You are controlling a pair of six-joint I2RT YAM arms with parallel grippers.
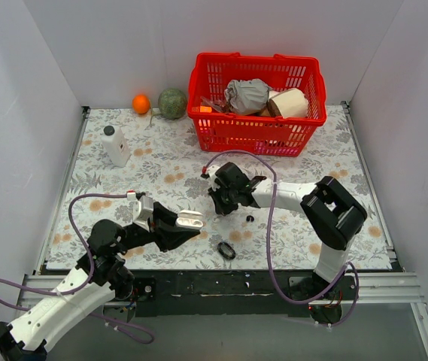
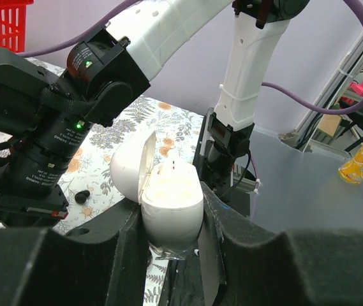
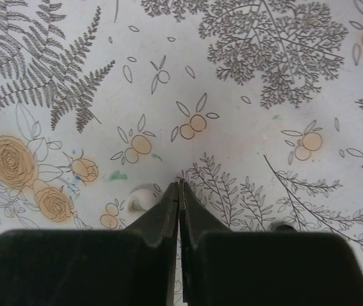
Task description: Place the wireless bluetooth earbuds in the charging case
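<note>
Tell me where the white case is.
Top view: the case is left of centre, lid open, held in the left gripper, near the right gripper.

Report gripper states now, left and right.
Left gripper: closed on the small glossy white pebble-shaped charging case, lid open.
Right gripper: closed, nothing visible between its fingers.
</note>
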